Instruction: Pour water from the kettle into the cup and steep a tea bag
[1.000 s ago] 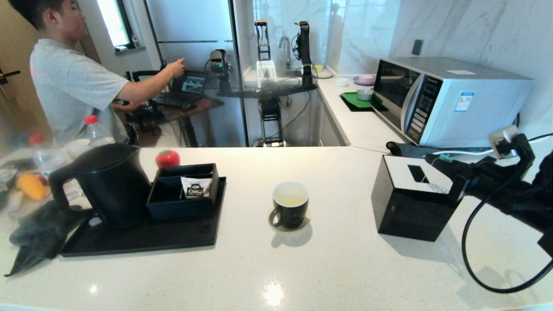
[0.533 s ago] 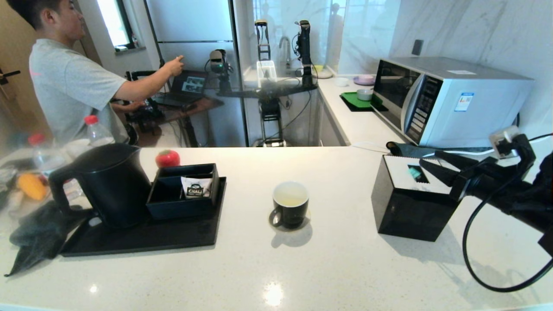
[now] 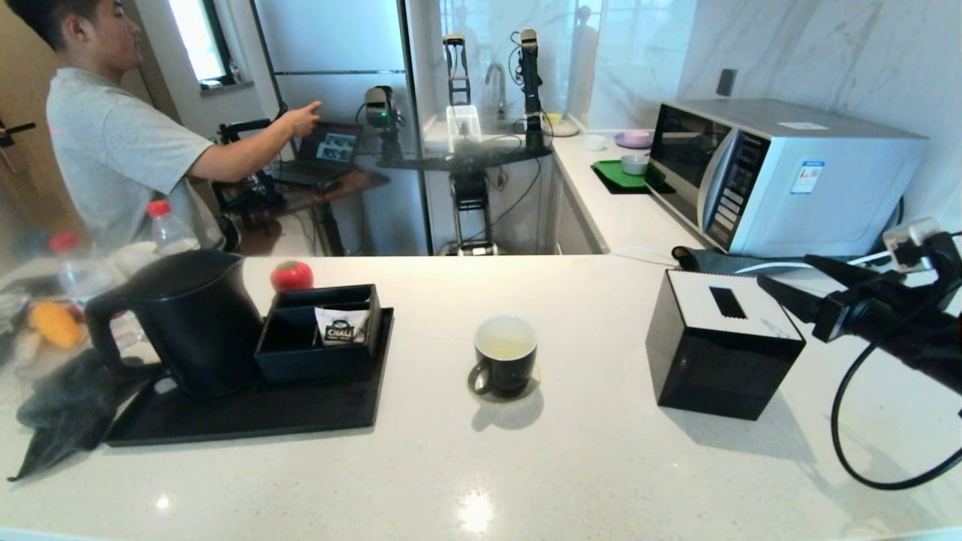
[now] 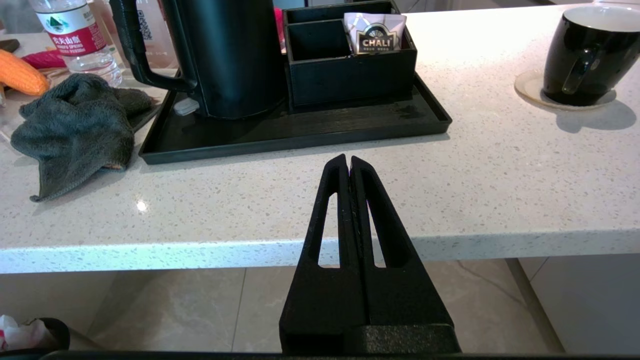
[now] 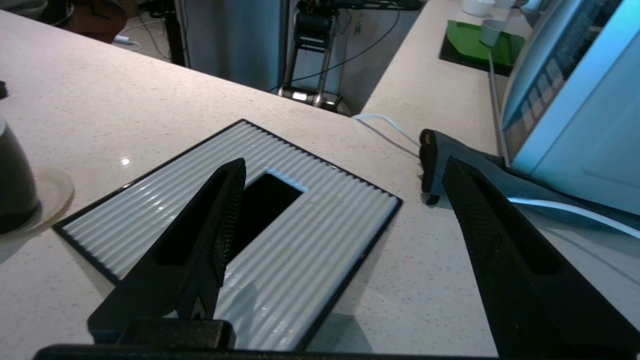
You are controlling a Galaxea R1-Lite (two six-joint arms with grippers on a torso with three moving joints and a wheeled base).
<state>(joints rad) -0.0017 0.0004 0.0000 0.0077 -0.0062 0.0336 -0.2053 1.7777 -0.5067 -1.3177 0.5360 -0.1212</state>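
Observation:
The black kettle (image 3: 180, 323) stands on the black tray (image 3: 248, 421) at the left. The black cup (image 3: 505, 353) sits on a coaster mid-counter, with pale yellowish water (image 3: 505, 344) inside. The tea bag is in view. My right gripper (image 3: 783, 272) hovers open and empty just right of a black box with a white ribbed lid (image 3: 721, 346). In the right wrist view the right gripper (image 5: 344, 165) spans the lid's (image 5: 310, 235) corner beside its dark slot (image 5: 265, 205). My left gripper (image 4: 346, 160) is shut and empty, parked just off the counter's front edge, facing the kettle (image 4: 230, 55) and cup (image 4: 585, 55).
A black organiser holding a "CHALI" sachet (image 3: 342, 327) stands on the tray. A grey cloth (image 3: 68, 406) and red-capped bottles (image 3: 161, 225) lie far left. A microwave (image 3: 782, 173) fills the back right, with a dark object (image 3: 706, 259) and cable before it. A person (image 3: 113, 143) stands beyond the counter.
My right gripper went from shut to open over the box's slot, then drew back to the right. A small greenish thing seen at the slot half a second ago no longer shows.

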